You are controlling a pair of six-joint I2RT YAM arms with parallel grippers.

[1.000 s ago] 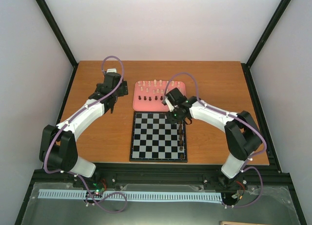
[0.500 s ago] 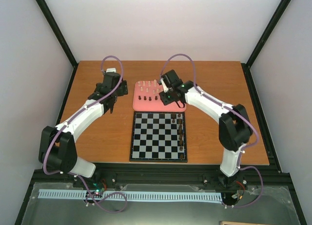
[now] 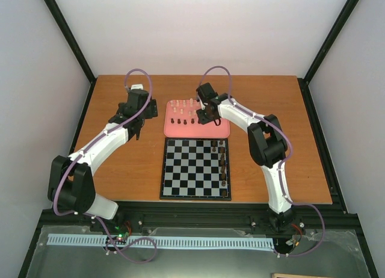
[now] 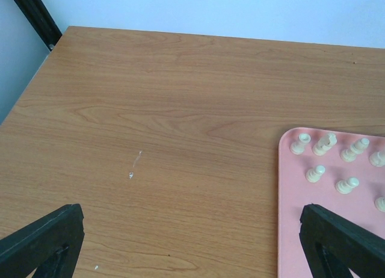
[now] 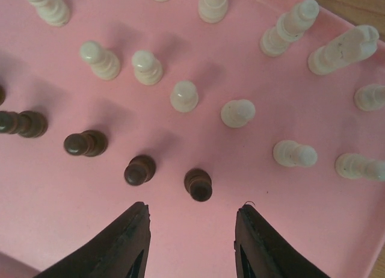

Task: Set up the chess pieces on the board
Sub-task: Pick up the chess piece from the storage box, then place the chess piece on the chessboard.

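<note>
The pink tray (image 5: 337, 230) held the chess pieces (image 5: 184, 96) that were not on the board. They were tiny and stood up like little pegs, some pale cream and some dark brown. From the right claw's camera I counted twelve cream ones, a few cut off by the edge. There were four dark ones in a slanting row, with a bit of a fifth at the left edge. The right claw (image 5: 192, 212) hung just over the tray with its two fingers apart and nothing between them. The nearest dark piece (image 5: 198, 185) stood just past its tips, not touched.

The board (image 3: 186, 169) lay flat on the wooden table (image 3: 120, 163), right next to the tray. It had black and pale squares. A line of dark pieces (image 3: 224, 169) stood along its right edge, too small to count. The left claw (image 4: 191, 212) hovered over bare table left of the tray, open wide and holding nothing.
</note>
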